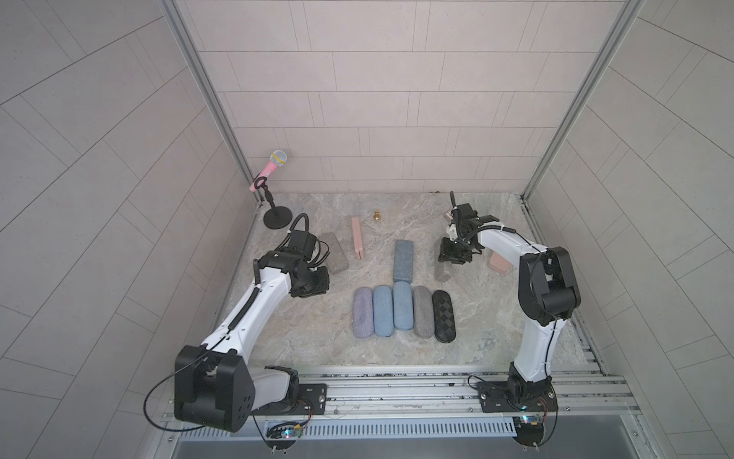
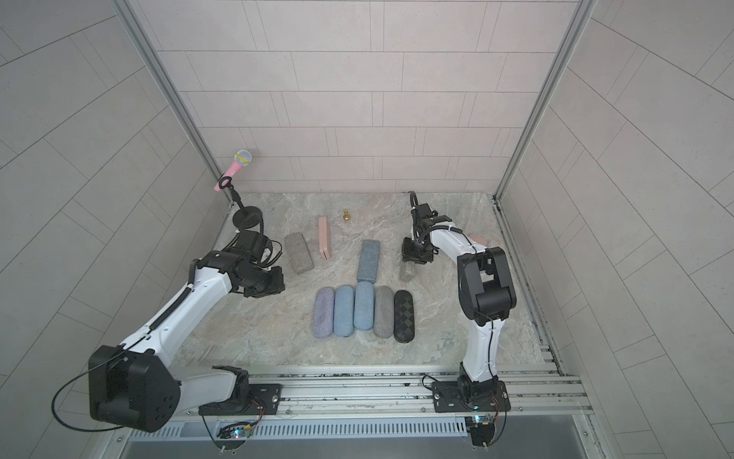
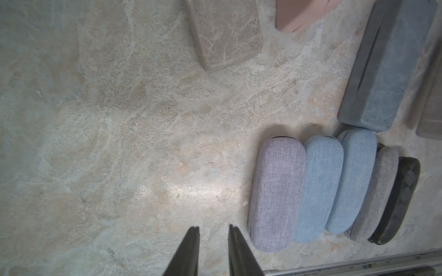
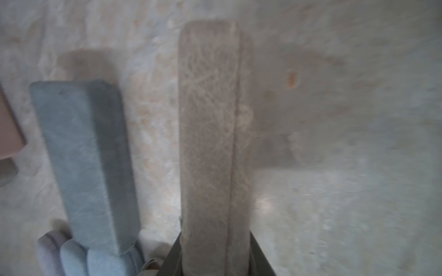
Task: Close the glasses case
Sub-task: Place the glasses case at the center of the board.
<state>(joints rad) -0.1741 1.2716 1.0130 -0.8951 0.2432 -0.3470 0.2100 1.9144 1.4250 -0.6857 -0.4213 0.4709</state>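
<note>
The tan-grey glasses case [image 4: 210, 143] stands on its long edge on the marble table, right of centre [image 1: 443, 273] [image 2: 407, 272]. Its two halves lie together along a thin seam; the right wrist view is blurred. My right gripper [image 4: 214, 236] is shut on the near end of this case, one finger on each broad face [image 1: 454, 258] [image 2: 416, 256]. My left gripper [image 3: 213, 227] hovers over bare table at the left [image 1: 313, 284] [image 2: 270, 284], open by a narrow gap and holding nothing.
Five closed cases lie side by side at the front centre, from lilac [image 1: 362, 312] to black [image 1: 444, 316]. Behind them lie a blue-grey box case [image 1: 403, 260], a pink case on edge [image 1: 357, 237] and a tan case [image 1: 335, 252]. A pink case [image 1: 498, 263] sits behind the right arm. A microphone stand [image 1: 277, 218] is back left.
</note>
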